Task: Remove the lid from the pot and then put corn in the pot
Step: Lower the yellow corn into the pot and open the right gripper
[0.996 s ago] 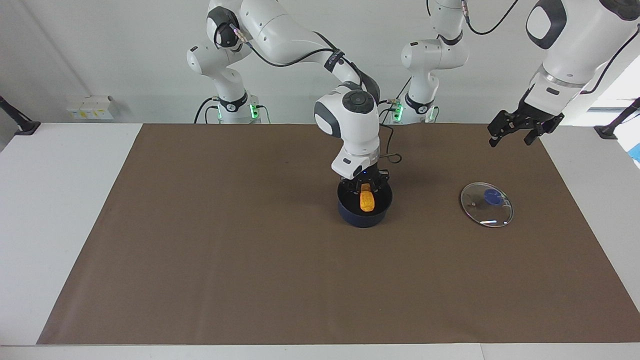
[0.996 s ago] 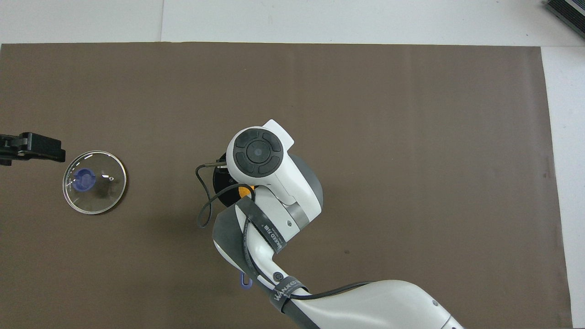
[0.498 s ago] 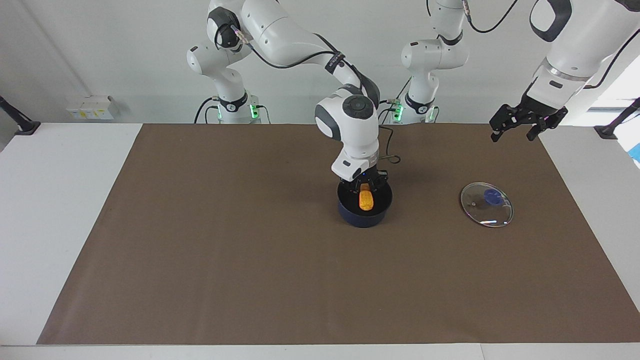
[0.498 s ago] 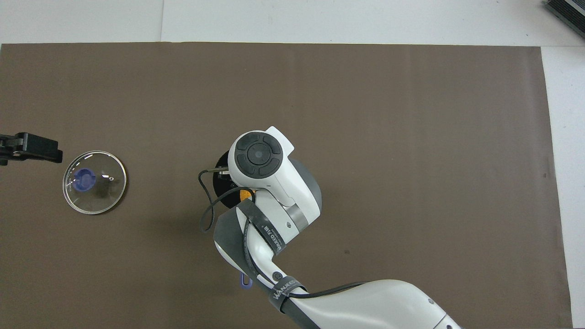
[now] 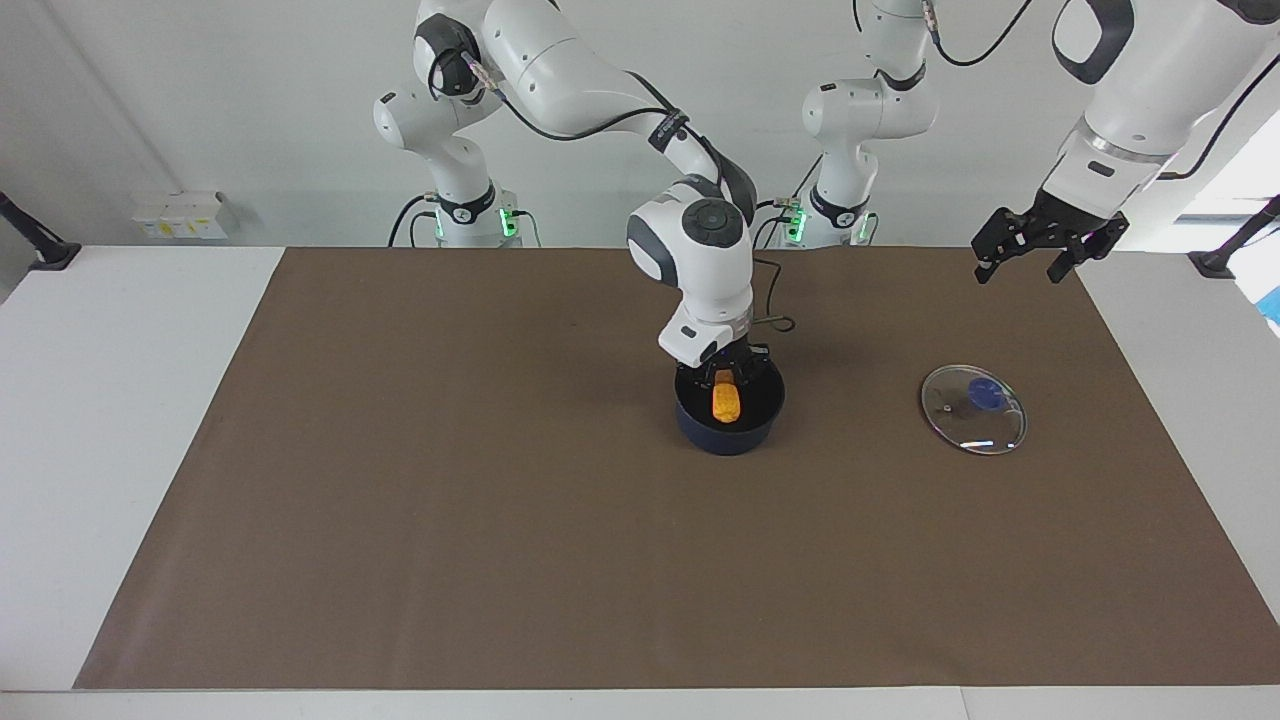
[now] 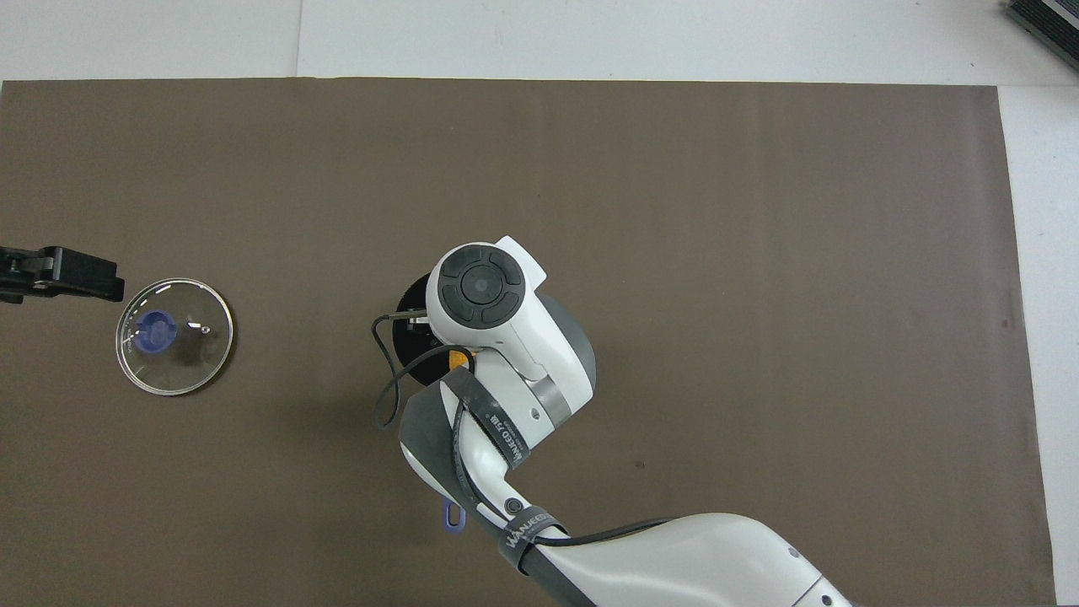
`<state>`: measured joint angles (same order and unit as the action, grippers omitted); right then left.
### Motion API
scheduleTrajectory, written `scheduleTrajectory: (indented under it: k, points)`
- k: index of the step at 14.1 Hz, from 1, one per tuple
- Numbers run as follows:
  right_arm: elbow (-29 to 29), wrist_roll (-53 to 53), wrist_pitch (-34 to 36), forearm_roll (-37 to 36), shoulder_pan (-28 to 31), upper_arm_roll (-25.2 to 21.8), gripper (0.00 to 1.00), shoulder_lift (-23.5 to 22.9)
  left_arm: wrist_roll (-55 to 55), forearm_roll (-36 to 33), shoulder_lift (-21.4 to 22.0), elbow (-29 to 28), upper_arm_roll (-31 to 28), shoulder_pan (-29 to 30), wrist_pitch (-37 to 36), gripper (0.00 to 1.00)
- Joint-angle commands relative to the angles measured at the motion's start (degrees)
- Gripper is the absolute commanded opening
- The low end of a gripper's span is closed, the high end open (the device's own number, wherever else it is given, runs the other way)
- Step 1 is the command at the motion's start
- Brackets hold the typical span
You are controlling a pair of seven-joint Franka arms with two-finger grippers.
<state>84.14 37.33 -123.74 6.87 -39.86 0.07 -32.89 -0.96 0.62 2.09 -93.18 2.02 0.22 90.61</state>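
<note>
Here the right end effector (image 5: pixel 728 368) hangs just over the open saucepan (image 5: pixel 730 425), gripping the corn cob (image 5: pixel 726 400) upright by its top, long axis pointing down into the saucepan; the left end effector (image 5: pixel 1030 258), fingers spread, waits over the bench above the glass lid (image 5: pixel 973 409).

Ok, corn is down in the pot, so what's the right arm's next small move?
Probably open the right gripper to let go of the corn. The corn lies inside the pot, the lid is already off on the mat, and the left gripper waits.
</note>
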Motion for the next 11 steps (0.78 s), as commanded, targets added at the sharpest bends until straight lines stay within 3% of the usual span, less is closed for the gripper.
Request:
scheduleTrajectory:
  k: [1, 6, 11]
  points:
    - [0.59, -0.06, -0.80, 1.22, 0.31, 0.37, 1.00, 0.63, -0.63, -0.45, -0.42, 1.25, -0.52, -0.75, -1.31, 1.00]
    - [0.59, -0.32, 2.09, 0.34, 2.67, -0.50, 1.00, 5.71, -0.80, -0.36, -0.15, 0.99, -0.52, -0.66, -1.49, 1.00]
    - [0.76, -6.64, 11.40, -1.58, 12.25, -0.59, 1.00, 15.20, -0.89, -0.45, -0.15, 0.90, -0.52, -0.57, -1.49, 1.00]
